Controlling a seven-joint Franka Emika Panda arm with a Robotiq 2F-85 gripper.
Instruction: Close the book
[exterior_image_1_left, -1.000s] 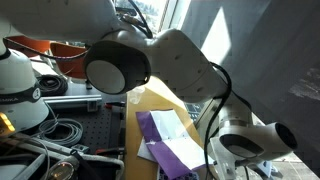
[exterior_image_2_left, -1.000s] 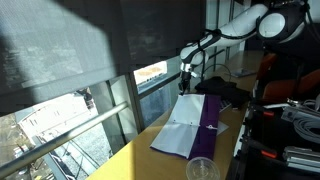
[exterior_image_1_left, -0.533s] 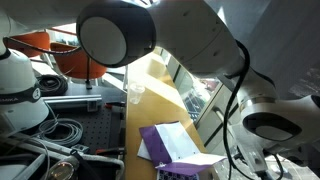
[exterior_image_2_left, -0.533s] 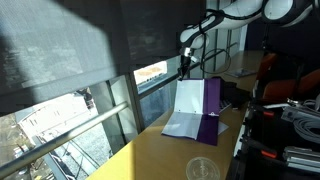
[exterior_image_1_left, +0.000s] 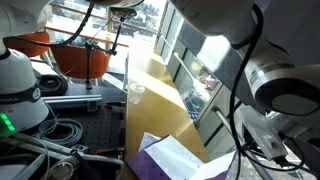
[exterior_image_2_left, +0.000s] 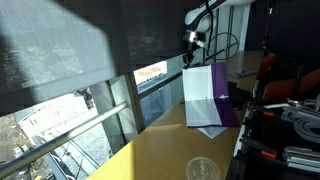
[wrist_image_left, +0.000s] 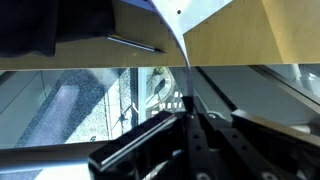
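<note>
The gripper (exterior_image_2_left: 193, 42) is pinching the top edge of a white leaf (exterior_image_2_left: 198, 92) of the book (exterior_image_2_left: 208, 128). In the wrist view its fingers (wrist_image_left: 205, 140) are sitting nearly together with the thin sheet running between them. The leaf is standing almost upright, with the purple cover (exterior_image_2_left: 230, 102) showing just behind it. The book is lying toward the far end of the desk (exterior_image_2_left: 150, 150), reaching from the window-side edge across. A clear cup (exterior_image_2_left: 203, 168) is standing at the near end, well apart.

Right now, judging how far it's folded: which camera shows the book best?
An exterior view shows the book whole, one half standing upright. In an exterior view the frame edge crops it; the wrist view catches only a sliver.
</note>
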